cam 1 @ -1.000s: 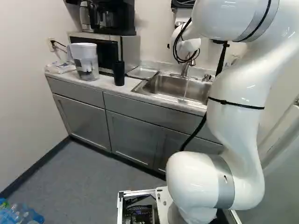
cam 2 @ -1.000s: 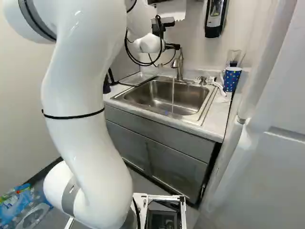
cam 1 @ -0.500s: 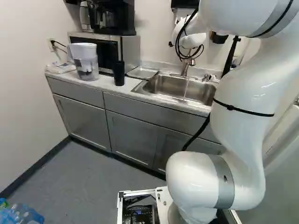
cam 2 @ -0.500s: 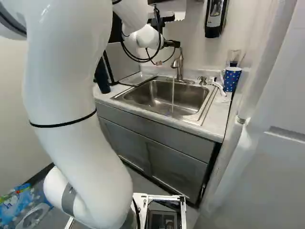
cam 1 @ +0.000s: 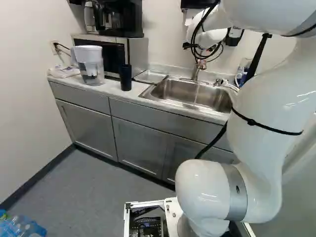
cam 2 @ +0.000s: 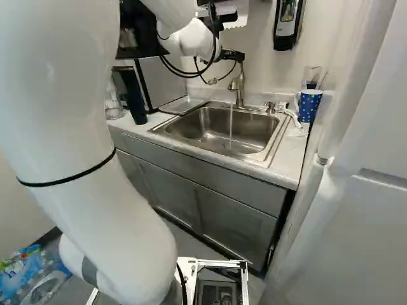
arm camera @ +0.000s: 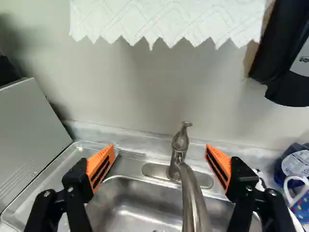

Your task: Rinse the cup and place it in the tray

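Hand [cam 2: 233, 58] open, fingers spread wide, orange pads [arm camera: 101, 164] facing each other, nothing gripped. It's up by the faucet [cam 2: 238, 88], over the back part of the sink [cam 2: 219, 130]. In the wrist view the faucet shows in the gap between the fingers, both pads apart from it. Water [cam 2: 231, 130] is running in a thin stream down into the basin.

Blue dotted cup [cam 2: 310, 105] stands upright on the worktop [cam 2: 291, 152], just beside the sink, at the right of the right base view. Its white handle shows in the wrist view. White-handled brush [cam 2: 291, 115] lies between cup and sink. Clear glass [cam 2: 312, 74] just behind the cup.

Metal tray [cam 1: 150, 76] is at the other side of the sink, right next to the rim. Tall dark tumbler [cam 1: 126, 78] stands upright near the tray, in front of the microwave [cam 1: 137, 53]. Can't tell which of cup or tumbler the task means; both are out of the hand. Pitcher [cam 1: 91, 69] is farther along the worktop, coffee maker [cam 1: 121, 17] on top of the microwave.

On the wall: paper towel [arm camera: 166, 19] hanging ahead of the hand, black soap dispenser [cam 2: 287, 25] beside it.
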`<state>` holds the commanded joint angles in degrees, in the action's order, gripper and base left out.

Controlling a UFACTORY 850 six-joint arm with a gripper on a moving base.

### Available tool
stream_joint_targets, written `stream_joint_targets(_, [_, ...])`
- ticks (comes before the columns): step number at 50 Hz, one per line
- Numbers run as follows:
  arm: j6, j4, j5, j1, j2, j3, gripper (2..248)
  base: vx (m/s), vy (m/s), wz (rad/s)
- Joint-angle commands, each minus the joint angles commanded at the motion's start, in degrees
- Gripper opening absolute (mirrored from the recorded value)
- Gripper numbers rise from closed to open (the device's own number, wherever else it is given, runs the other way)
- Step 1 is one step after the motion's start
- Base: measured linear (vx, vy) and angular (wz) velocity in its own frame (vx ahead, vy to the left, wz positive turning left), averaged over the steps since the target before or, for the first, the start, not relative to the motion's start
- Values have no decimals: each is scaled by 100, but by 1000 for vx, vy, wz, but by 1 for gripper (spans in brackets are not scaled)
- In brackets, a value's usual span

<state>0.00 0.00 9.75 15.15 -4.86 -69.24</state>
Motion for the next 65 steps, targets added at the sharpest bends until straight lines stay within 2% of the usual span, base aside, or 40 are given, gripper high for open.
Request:
stream_joint_targets(48, [0, 0, -1795, 543, 922, 817, 247, 0, 0, 0])
stream_joint_targets(65, [0, 0, -2456, 632, 1222, 1102, 247, 0, 0, 0])
